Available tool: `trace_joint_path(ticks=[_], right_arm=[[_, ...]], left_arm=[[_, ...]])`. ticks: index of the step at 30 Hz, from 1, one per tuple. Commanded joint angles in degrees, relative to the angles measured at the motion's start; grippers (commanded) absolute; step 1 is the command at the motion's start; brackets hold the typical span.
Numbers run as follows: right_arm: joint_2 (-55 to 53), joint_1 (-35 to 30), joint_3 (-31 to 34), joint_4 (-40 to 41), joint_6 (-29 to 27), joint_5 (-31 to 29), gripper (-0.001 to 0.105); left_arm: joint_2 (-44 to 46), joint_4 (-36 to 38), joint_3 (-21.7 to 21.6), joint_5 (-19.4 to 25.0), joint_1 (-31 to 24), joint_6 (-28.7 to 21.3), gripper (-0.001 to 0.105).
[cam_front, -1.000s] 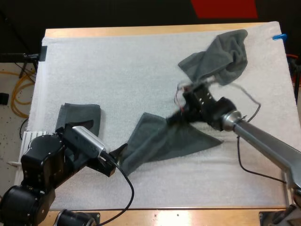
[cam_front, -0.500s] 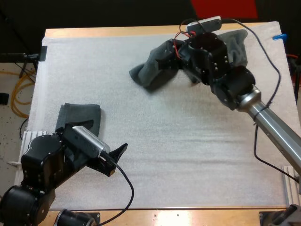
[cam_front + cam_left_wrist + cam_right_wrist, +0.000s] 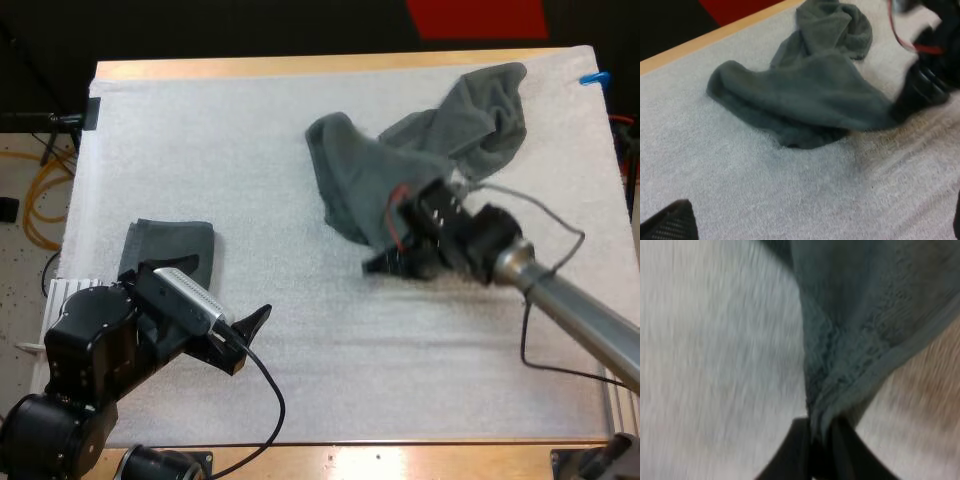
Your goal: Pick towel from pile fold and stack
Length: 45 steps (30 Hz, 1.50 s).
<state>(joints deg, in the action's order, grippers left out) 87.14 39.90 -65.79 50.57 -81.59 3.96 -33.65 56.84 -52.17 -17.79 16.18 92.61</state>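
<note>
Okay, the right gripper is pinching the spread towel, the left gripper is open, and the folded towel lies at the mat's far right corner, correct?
Wrong on one point: the high view shows the folded towel at the mat's near left edge. The right gripper is pinching the spread towel, and the left gripper is open.

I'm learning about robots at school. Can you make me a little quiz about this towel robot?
1. True or false: the left gripper is holding a towel.
2. What is the right gripper pinching? A) a grey-green towel; B) a red cube; C) nothing.
3. Fill the gap: the folded towel lies on the white mat beside the ___ arm.

Key: 1 false, its fingers stand open and apart from any towel. 2 A. 3 left.
</note>
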Motion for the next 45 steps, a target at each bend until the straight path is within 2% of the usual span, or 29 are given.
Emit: trace_joint_path(ticks=[1, 7, 11, 16, 18, 25, 28, 30, 33, 34, 38, 42, 43, 45], right_arm=[[-3.24, 1.13, -0.29, 0.41, 0.08, 0.35, 0.000], [-9.92, 6.70, -0.05, 11.94, 0.43, 0.29, 0.000], [-12.76, 11.22, 2.99, 19.21, 0.43, 0.59, 0.000], [-15.42, 15.51, 9.91, 21.94, 1.75, 2.34, 0.000], [-17.50, 17.01, 13.30, 21.85, 4.35, 2.34, 0.000], [-23.73, 17.72, 15.45, 23.98, 10.03, 1.12, 0.002], [-26.20, 17.60, 15.45, 24.07, 10.01, 2.58, 0.020], [-27.51, 17.60, 15.45, 24.48, 10.73, 3.14, 0.048], [-28.55, 17.60, 15.45, 24.85, 10.73, 0.74, 0.078], [-28.69, 17.60, 15.45, 24.81, 10.60, 0.09, 0.080], [-28.44, 16.29, 15.45, 21.69, 8.81, -9.74, 0.075], [-26.22, 7.52, 15.45, 14.41, 4.86, -10.18, 0.064], [-25.85, 6.29, 15.45, 13.24, 3.91, -10.08, 0.064], [-23.33, -0.82, 15.45, 8.80, -0.93, -8.37, 0.063]], left_arm=[[0.09, -0.15, 0.02, -0.47, 0.20, -0.09, 0.105], [0.09, -0.53, 0.02, -0.47, 0.20, -0.09, 0.105], [0.09, -1.75, 0.02, -0.47, 0.20, -0.09, 0.105], [0.09, -1.90, 0.02, -0.47, 0.20, -0.09, 0.105], [0.09, -1.90, 0.02, -0.47, 0.20, -0.34, 0.105], [-0.40, -1.90, 0.02, -0.47, 0.20, -3.83, 0.105], [-1.17, -1.90, 0.02, -0.47, 0.20, -4.23, 0.105], [-2.50, -1.90, 0.02, -0.47, 0.20, -4.48, 0.105], [-3.99, -1.90, 0.02, -0.47, 0.20, -4.47, 0.105], [-4.26, -1.90, 0.02, -0.47, 0.20, -4.47, 0.105], [-5.62, -1.90, 0.02, -0.47, 0.20, -4.47, 0.105], [-5.96, -2.55, 0.02, -0.47, 0.20, -4.47, 0.105], [-5.96, -2.60, 0.02, -0.47, 0.20, -4.47, 0.105], [-5.96, -2.71, 0.02, -0.77, 0.20, -4.47, 0.105]])
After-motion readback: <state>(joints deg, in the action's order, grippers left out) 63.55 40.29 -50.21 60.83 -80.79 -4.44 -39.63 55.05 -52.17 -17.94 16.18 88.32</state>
